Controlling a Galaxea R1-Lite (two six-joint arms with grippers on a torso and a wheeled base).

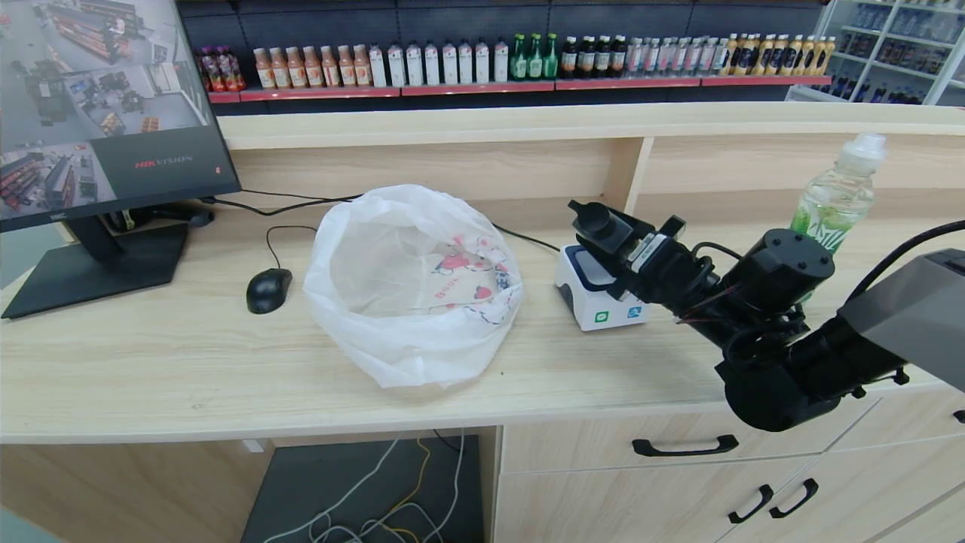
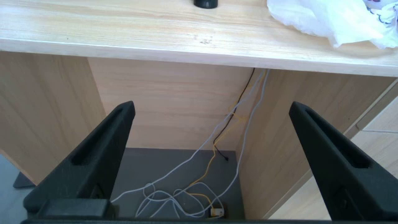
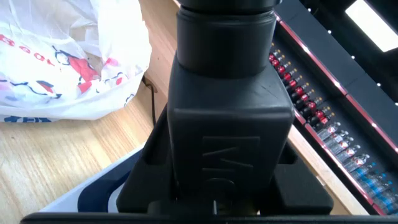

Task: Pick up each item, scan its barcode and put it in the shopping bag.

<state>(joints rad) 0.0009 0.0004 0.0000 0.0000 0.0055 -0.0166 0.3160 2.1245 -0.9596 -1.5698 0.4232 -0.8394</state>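
The white plastic shopping bag (image 1: 413, 283) stands open in the middle of the wooden counter (image 1: 188, 362); its printed side also shows in the right wrist view (image 3: 56, 68). My right gripper (image 1: 620, 235) is shut on a black container (image 1: 592, 217) (image 3: 227, 112), holding it just above the white and blue barcode scanner (image 1: 599, 294) (image 3: 102, 193). A clear bottle with a green label (image 1: 833, 197) stands upright at the counter's right. My left gripper (image 2: 211, 168) is held open in front of the counter's front edge, with nothing between its fingers.
A monitor (image 1: 98, 105) on its stand and a black mouse (image 1: 268, 289) occupy the counter's left. A raised wooden ledge (image 1: 528, 121) runs along the back. Drawers with black handles (image 1: 684, 446) lie under the right side; loose cables (image 2: 205, 180) hang in the open bay below.
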